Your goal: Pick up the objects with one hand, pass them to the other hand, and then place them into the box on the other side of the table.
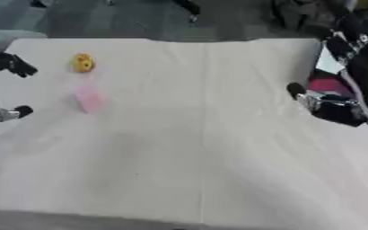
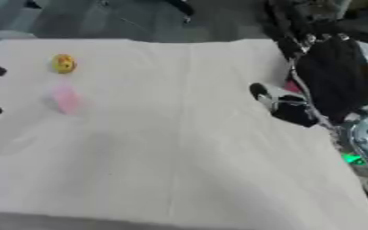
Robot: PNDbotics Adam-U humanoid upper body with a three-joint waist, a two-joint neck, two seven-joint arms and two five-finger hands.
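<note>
1. A small yellow round object [image 1: 83, 63] lies on the white table [image 1: 203, 134], near the far left corner. It carries some darker orange marking that is too blurred to make out.
2. Just nearer the robot than the yellow piece, and apart from it, lies a pink object [image 1: 87, 99]. It is pale, elongated and soft in outline, and its exact shape cannot be told.
3. Both objects rest on the cloth with nothing touching them.
4. The left hand [image 1: 2, 65] shows at the left edge of the left eye view, level with the yellow object but well clear of it. Two dark fingertips point toward the table's middle, one higher and one lower, spread apart with nothing between them, so the hand reads as open.
5. The right hand [image 1: 328, 105] comes in from the right side, hanging over the right edge of the table. One dark fingertip [image 2: 259, 90] points toward the table's centre. The rest of the hand is a dark blurred mass, and whether its fingers are curled or straight cannot be told.
6. Beside the right hand, in the left eye view, there is a magenta patch [image 1: 328, 85] and a white sheet-like shape [image 1: 327, 63]. Whether the hand touches either of them cannot be told.
7. A crease runs down the middle of the white cloth from the far edge toward the near edge.
8. Beyond the far edge lies a grey floor [image 1: 140, 18].
</note>
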